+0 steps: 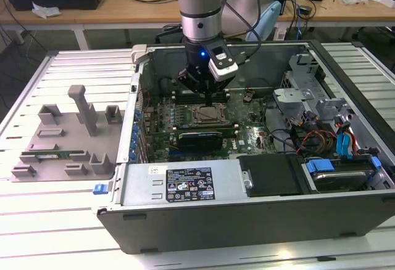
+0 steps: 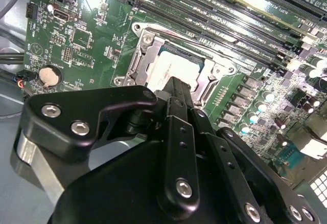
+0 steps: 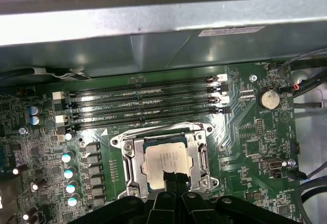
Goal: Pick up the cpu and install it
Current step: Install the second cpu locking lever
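Gripper (image 3: 173, 179): fingers pressed together, tips just above the cpu, holding nothing.
Cpu (image 3: 166, 163): flat in the motherboard socket (image 3: 134, 160), memory slots (image 3: 143, 106) at its 12 o'clock in the first wrist view.
Case (image 1: 259, 220): open on the table.

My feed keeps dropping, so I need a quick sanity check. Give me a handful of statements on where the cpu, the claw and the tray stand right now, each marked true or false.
1. The cpu lies inside the metal socket frame on the motherboard. True.
2. The claw hangs over the grey tray. False: it is inside the computer case, right above the socket.
3. The memory slots beside the socket are all filled. False: in the first wrist view they look empty.
4. The grey tray sits outside the case, at the exterior view's left. True.
5. A coin cell battery sits on the motherboard. True.
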Robot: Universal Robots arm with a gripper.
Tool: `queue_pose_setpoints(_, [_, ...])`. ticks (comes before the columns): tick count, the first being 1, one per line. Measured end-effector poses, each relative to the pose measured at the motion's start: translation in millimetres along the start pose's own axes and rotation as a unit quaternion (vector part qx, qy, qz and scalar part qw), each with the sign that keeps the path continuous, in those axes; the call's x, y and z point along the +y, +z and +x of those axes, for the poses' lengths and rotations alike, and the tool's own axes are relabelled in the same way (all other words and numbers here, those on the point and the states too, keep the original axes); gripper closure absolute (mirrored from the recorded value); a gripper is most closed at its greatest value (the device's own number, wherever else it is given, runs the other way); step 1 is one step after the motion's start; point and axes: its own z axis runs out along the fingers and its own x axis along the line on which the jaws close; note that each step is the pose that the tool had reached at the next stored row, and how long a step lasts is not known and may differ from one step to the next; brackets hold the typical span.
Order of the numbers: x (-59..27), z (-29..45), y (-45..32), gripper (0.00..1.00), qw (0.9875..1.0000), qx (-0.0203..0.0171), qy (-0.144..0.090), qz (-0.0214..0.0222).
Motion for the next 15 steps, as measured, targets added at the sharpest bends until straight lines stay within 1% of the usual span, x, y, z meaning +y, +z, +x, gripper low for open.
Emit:
queue_pose_setpoints(13, [-0.1, -0.1, -0.7, 0.89, 1.0, 0.0, 0.0, 0.0])
queue_pose_setpoints(15, [-1.8, -0.3, -0.7, 0.89, 1.0, 0.0, 0.0, 0.0])
